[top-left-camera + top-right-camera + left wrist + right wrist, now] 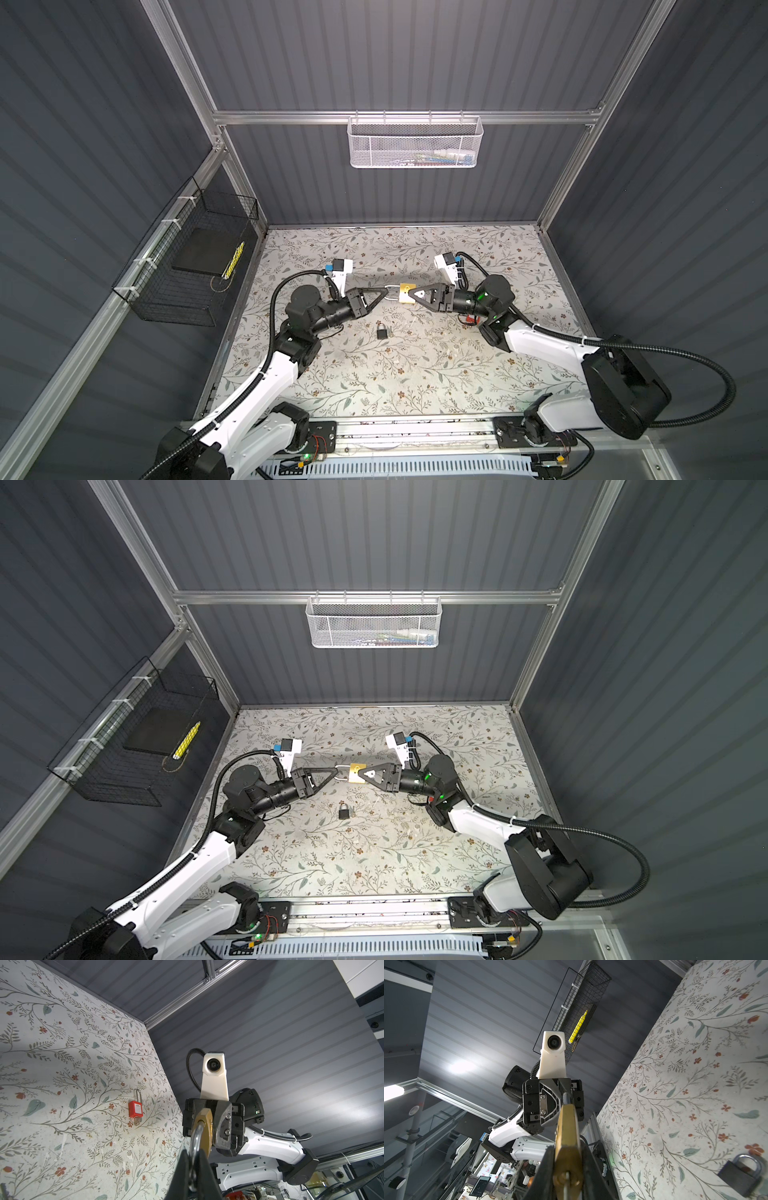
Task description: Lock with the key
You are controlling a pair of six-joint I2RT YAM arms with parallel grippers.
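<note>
Both claws meet above the tabletop (415,365): my left claw (385,290) pinching the shackle (196,1136), my right claw (411,293) gripping the brass padlock (405,287) body

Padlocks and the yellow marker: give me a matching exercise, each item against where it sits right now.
1. brass padlock
2. black padlock
3. red padlock
4. yellow marker

A. in the black wire basket
B. on the table, metal ring at its base
C. gripped by left gripper and right gripper
D. on the table, between the two arms

Pairs: 1-C, 2-D, 3-B, 4-A
</note>
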